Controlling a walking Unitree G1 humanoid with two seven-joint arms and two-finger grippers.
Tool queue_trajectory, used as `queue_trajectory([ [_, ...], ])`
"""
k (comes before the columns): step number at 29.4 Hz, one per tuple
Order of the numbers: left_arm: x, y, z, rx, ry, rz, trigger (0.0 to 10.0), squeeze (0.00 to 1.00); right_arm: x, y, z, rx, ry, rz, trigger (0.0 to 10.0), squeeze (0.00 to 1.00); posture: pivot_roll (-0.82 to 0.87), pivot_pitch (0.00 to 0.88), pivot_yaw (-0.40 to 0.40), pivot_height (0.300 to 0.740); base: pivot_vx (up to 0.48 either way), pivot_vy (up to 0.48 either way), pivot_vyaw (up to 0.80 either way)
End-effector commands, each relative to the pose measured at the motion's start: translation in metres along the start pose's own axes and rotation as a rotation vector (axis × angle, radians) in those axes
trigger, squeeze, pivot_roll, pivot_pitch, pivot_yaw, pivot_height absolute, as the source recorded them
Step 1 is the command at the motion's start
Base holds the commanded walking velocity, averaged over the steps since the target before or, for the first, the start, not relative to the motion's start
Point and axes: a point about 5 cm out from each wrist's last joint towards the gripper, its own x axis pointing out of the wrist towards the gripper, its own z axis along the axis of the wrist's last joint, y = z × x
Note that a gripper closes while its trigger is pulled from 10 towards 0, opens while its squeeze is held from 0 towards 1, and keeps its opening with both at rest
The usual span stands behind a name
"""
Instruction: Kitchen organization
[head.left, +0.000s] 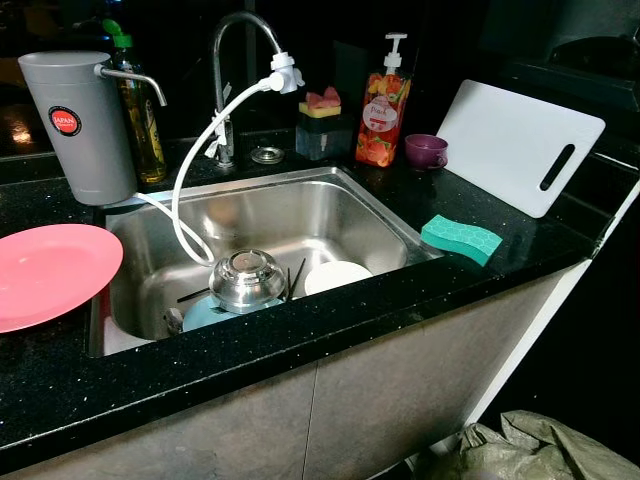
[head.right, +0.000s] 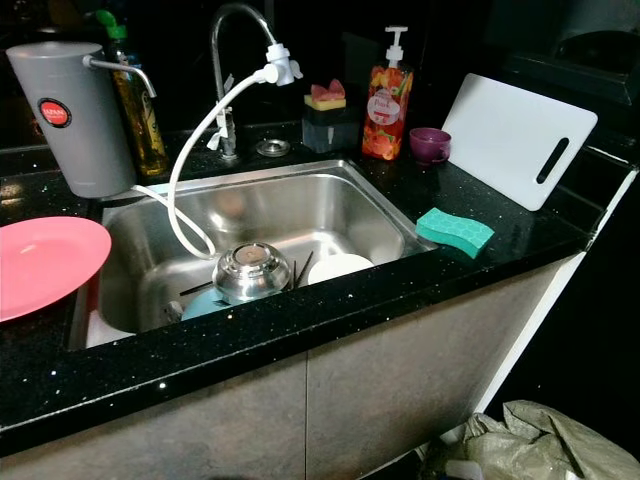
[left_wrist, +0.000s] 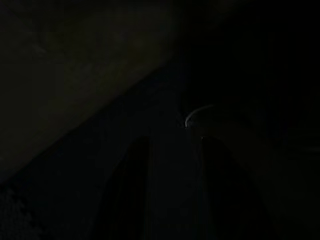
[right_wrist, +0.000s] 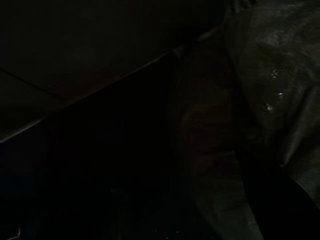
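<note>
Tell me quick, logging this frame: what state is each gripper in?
Left gripper: cannot be told, its wrist view is too dark.
Right gripper: cannot be told, same darkness.

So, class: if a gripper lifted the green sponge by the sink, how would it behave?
The green sponge looks soft and foamy, so it would probably squash and weigh little. It lies flat on the counter, so rolling seems unlikely.
</note>
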Motion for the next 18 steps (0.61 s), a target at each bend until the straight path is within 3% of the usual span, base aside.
queue_trajectory([
  [1,-0.002,-0.003,-0.009,-0.004,0.032,-0.004,10.0,0.00,-0.001,-0.003,-0.002,0.017,0.011,-0.013,10.0,0.00,-0.02,0.099,-0.038,0.740,0.000,0.000,0.00],
  [10,-0.001,-0.002,-0.007,-0.018,0.035,-0.004,10.0,0.00,0.005,0.014,0.014,0.002,-0.042,0.041,10.0,0.00,-0.02,0.089,-0.039,0.740,0.000,0.000,0.00],
  [18,0.001,0.004,0.000,-0.022,0.033,0.006,10.0,0.00,0.005,0.013,0.012,-0.006,-0.035,0.041,10.0,0.00,-0.02,0.085,-0.038,0.740,0.000,0.000,0.00],
])
